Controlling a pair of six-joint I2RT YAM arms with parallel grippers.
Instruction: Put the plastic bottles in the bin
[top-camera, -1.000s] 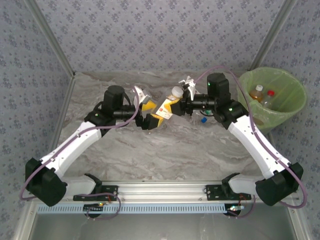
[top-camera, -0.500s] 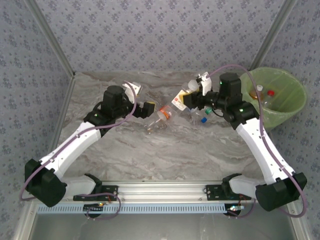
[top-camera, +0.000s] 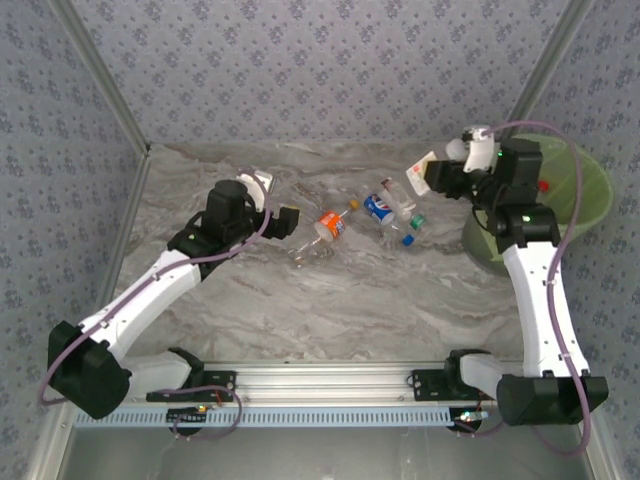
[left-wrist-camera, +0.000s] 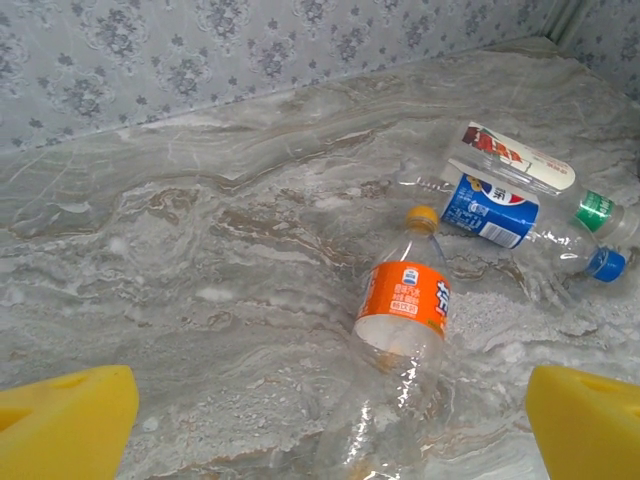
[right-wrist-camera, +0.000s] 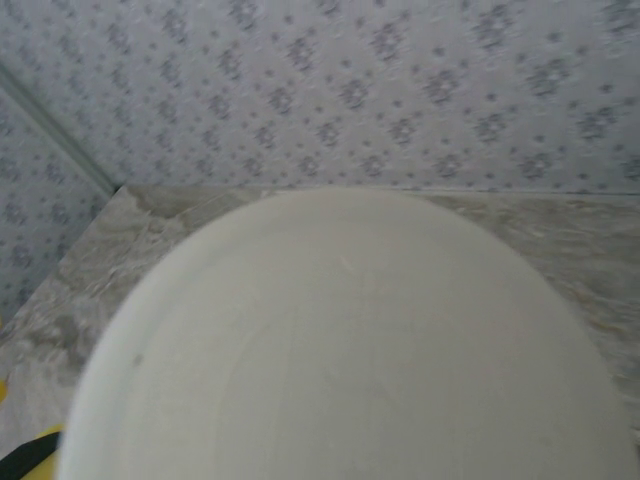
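Right end effector, bottle in grip, now at bin; left end effector wide

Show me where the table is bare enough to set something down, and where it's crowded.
Bare table runs wide between left arm and right arm, nearer than the bottles. Another free strip lies along the back wall, left of centre. Crowded: orange-label bottle, blue-label bottle and green-capped bottle cluster between the left gripper and the bin.
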